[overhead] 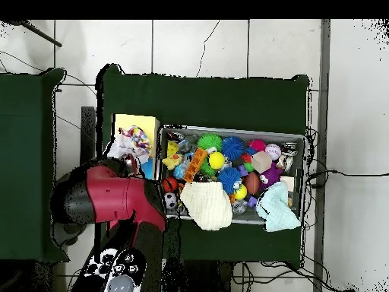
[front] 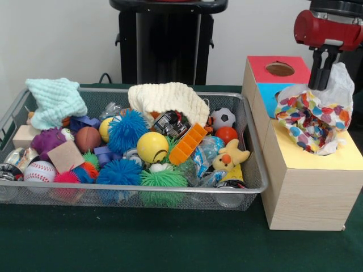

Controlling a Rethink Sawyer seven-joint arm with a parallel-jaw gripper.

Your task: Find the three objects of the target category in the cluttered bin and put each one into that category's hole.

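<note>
Progress looks partial at best. We see the gripper point(front: 320, 71) hanging over the wooden sorting box point(front: 306, 192) to the side of the mesh bin point(front: 249, 141), its dark fingers point(front: 323, 68) pressed together on the top of a crinkly polka-dot bag point(front: 309, 119). The bag hangs bunched over the yellow-topped section of the box, touching or just above the surface; we cannot tell whether a hole lies under it, because the bag covers that spot. Behind it, the red-topped section shows an open round hole point(front: 280, 69), with a blue section between.

We judge that this bag is one of the target category's items and that its drop is under way but not done, since the claw is clamped on it. We cannot tell how many items already sit inside the box.

Plenty remains in the bin: a yellow ball point(front: 152, 146), spiky blue balls point(front: 127, 130), a baseball point(front: 38, 171), a small soccer ball point(front: 224, 118), a cream knitted cloth point(front: 167, 99), a mint cloth point(front: 55, 101), and what looks like clear crinkly wrapping point(front: 205, 156) near the plush duck point(front: 229, 157). If the category is bags or wrappers, we expect more digging there.
</note>
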